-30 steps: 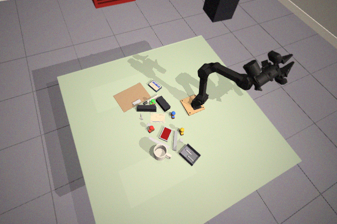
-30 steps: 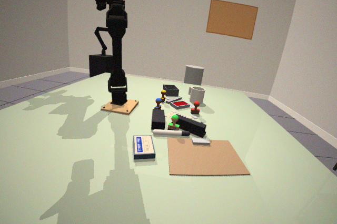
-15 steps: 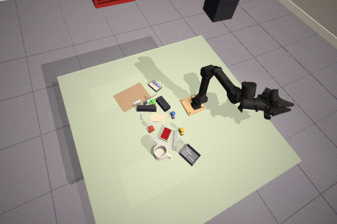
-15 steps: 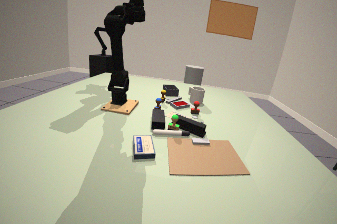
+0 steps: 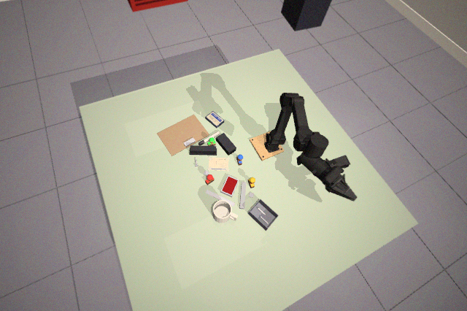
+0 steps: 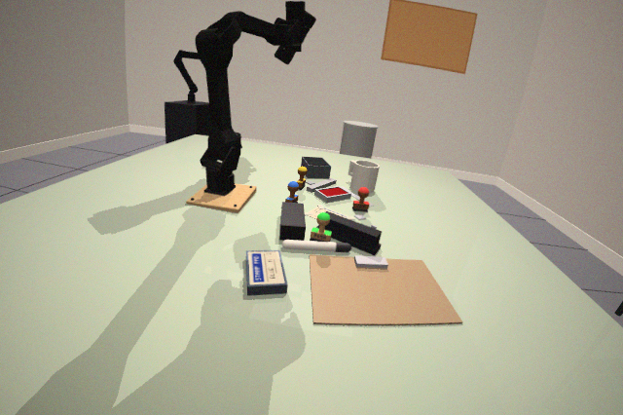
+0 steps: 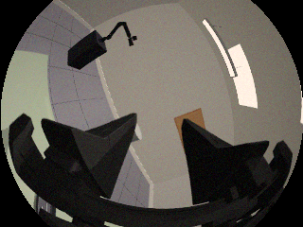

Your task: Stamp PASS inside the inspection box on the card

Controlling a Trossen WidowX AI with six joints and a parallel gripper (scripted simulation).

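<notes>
My gripper (image 5: 346,191) (image 7: 159,120) is partly open and empty, raised high right of the stamps in the top view. The green-knobbed stamp (image 5: 211,141) (image 6: 323,220) stands between two black blocks, with small lettering on its base. A red-knobbed stamp (image 5: 209,178) (image 6: 362,193), a blue-knobbed one (image 5: 240,158) (image 6: 292,186) and a yellow-knobbed one (image 5: 252,180) (image 6: 302,170) stand apart. The pale card (image 5: 218,163) lies flat between the red and blue stamps. The open red ink pad (image 5: 229,185) (image 6: 334,192) lies near the card. The card's box is too small to make out.
Black blocks (image 5: 203,150) (image 5: 226,144) flank the green stamp, with a marker (image 6: 314,245) beside them. A closed stamp pad box (image 5: 214,119) (image 6: 266,272) and brown board (image 5: 181,133) (image 6: 377,294) lie beyond. A mug (image 5: 221,211) (image 6: 364,176) and dark tray (image 5: 273,218) stand past the ink pad.
</notes>
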